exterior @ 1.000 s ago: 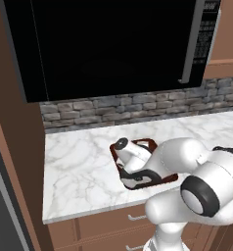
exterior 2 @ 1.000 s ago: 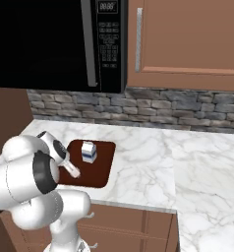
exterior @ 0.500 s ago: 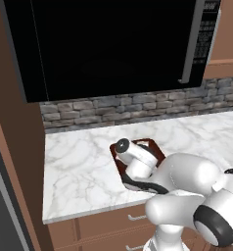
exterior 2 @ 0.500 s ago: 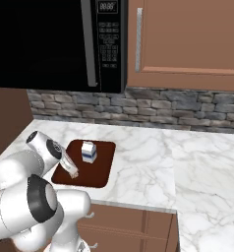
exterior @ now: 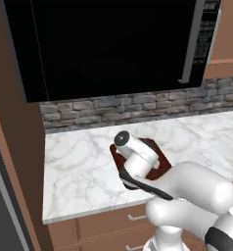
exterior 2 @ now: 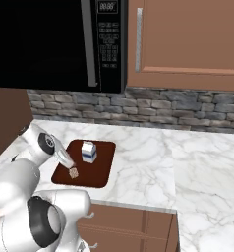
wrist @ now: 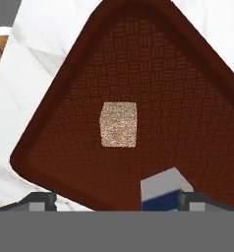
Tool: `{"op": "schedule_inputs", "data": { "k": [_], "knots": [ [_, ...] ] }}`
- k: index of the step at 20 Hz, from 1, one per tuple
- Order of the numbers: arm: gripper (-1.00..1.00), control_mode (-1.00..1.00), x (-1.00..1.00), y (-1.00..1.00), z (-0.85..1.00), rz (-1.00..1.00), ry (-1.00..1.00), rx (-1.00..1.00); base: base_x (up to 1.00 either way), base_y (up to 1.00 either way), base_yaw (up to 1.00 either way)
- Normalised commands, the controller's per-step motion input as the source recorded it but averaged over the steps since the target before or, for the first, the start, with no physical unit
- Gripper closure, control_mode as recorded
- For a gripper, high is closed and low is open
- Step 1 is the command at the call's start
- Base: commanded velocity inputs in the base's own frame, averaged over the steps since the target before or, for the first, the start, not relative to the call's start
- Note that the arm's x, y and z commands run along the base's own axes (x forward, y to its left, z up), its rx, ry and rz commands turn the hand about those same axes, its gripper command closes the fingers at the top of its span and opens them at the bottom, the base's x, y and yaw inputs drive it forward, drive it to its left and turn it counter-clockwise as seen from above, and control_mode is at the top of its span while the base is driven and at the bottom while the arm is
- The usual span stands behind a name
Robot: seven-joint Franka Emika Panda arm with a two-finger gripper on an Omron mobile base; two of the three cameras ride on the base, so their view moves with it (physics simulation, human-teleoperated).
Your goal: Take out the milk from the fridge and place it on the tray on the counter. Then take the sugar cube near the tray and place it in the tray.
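The dark reddish-brown tray (exterior 2: 102,167) lies on the white marble counter (exterior 2: 188,157). On it the milk (exterior 2: 89,151) stands upright toward the back. The tan speckled sugar cube (exterior 2: 73,173) rests on the tray's floor near its front left. My gripper (exterior 2: 70,166) hovers just above the cube, tilted down over the tray. In the hand view the gripper (wrist: 116,201) is open, its tips wide apart, with the sugar cube (wrist: 119,124) lying free on the tray (wrist: 188,113) and the milk's top (wrist: 163,189) at the bottom. My arm covers most of the tray (exterior: 160,156) in the left base view.
A big black microwave (exterior: 108,44) hangs over the counter (exterior: 79,166), above a grey stone backsplash (exterior 2: 178,110). A brown wall cabinet (exterior 2: 188,39) is to its right. Wooden drawers (exterior 2: 124,226) run below the counter edge. A dark grey tall panel (exterior: 3,206) borders the far left.
The gripper has gone from shut to open over the tray. The sugar cube now lies free on the tray floor. The arm's elbow has swung lower.
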Motion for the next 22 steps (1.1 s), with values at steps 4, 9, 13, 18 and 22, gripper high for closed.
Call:
{"op": "schedule_inputs", "data": {
  "k": [4,9,13,18,22],
  "knots": [
    [-1.00,-1.00,-0.77,-0.34,0.81,0.02,-0.13,0.00,0.00,0.00,0.00],
    [-1.00,-1.00,-0.77,-0.57,0.93,0.01,-0.11,0.00,0.00,0.00,0.00],
    [-1.00,-1.00,-0.70,-0.71,0.96,0.01,-0.16,-0.02,0.00,0.00,0.00],
    [-1.00,-1.00,-0.65,-0.65,1.00,0.00,-0.13,-0.06,0.00,0.00,0.00],
    [-1.00,-1.00,-0.69,-0.37,1.00,0.00,-0.09,-0.05,0.00,0.00,0.00]
  ]
}}
